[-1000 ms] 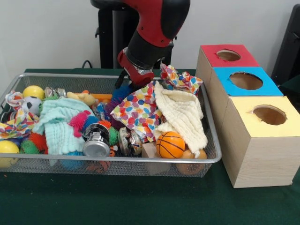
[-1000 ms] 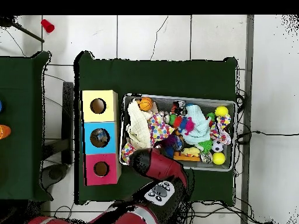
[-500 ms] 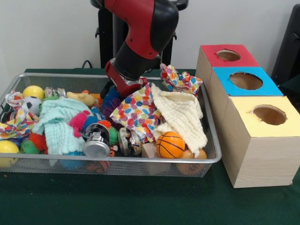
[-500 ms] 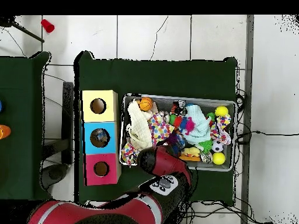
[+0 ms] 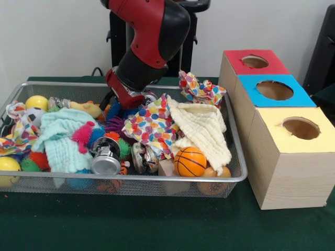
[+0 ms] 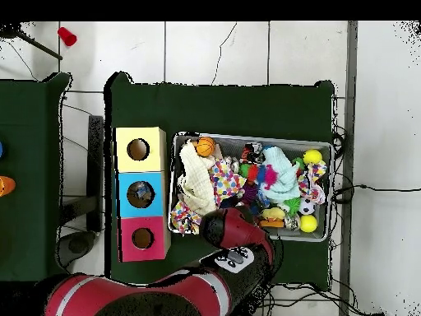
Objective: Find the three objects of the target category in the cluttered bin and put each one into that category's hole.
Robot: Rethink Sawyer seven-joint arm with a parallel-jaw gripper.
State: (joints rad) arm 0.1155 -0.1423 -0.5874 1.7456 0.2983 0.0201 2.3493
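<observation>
- A dark green cloth-covered tabletop carries a silver wire-mesh bin and, just beside it, a row of three wooden boxes.
- Nearest in that row is the yellow-topped box with a round hole; behind it stand the blue-topped box and the red-topped box, each with its own round hole.
- Against the bin's near wall lie an orange basketball-patterned ball, a shiny silver metal can on its side, and a plain yellow ball at the corner.
- A pale wooden block sits between the can and the orange ball.
- In the middle of the bin a mint green knitted cloth lies over spiky soft toys, with a pink spiky toy touching it.
- A cream waffle-weave cloth and a white cloth with coloured dots are piled together towards the boxes.
- Farther back sit a black and white football-patterned ball, a second yellow ball and a yellow rubber duck.
- A second dotted cloth hangs over the bin's far corner.
- The red and black arm reaches down into the bin's far side; its gripper is buried among the toys next to the dotted cloth, and I cannot tell how it is set.
</observation>
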